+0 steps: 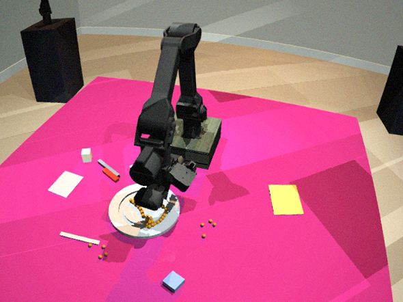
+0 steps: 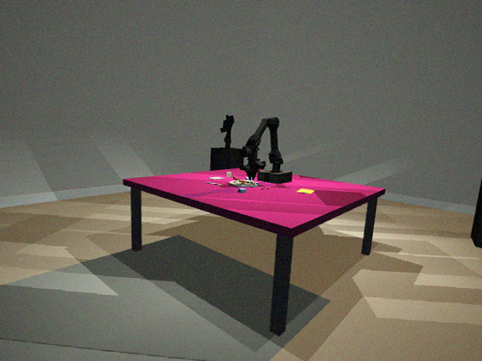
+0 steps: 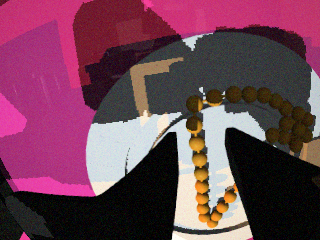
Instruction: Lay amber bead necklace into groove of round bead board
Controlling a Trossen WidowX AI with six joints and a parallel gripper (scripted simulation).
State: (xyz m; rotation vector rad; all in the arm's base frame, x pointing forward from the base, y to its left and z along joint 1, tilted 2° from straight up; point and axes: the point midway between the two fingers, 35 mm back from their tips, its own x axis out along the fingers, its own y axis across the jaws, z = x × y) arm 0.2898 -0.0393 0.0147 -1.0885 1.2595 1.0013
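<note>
The round bead board (image 1: pixel 118 221) (image 3: pixel 106 157) is pale, with a thin circular groove. The amber bead necklace (image 1: pixel 149 225) (image 3: pixel 200 174) lies on it in an uneven loop. In the wrist view one strand runs straight across the inner area to a sharp bend at the bottom. Another stretch curves along the top near the groove, and beads bunch up at the right. My gripper (image 2: pixel 251 179) (image 3: pixel 201 138) is low over the board, its fingers partly open on either side of the straight strand, with gaps showing beside the beads. The fingertips are hidden in the top view.
Loose amber beads (image 1: pixel 210 221) (image 1: pixel 103 246) lie right and front-left of the board. A white stick (image 1: pixel 79 238), blue block (image 1: pixel 173 281), yellow sheet (image 1: pixel 286 199), white sheet (image 1: pixel 65 184), white block (image 1: pixel 86 155), red bar (image 1: pixel 110 174) and grey bar (image 1: pixel 107 168) lie around it.
</note>
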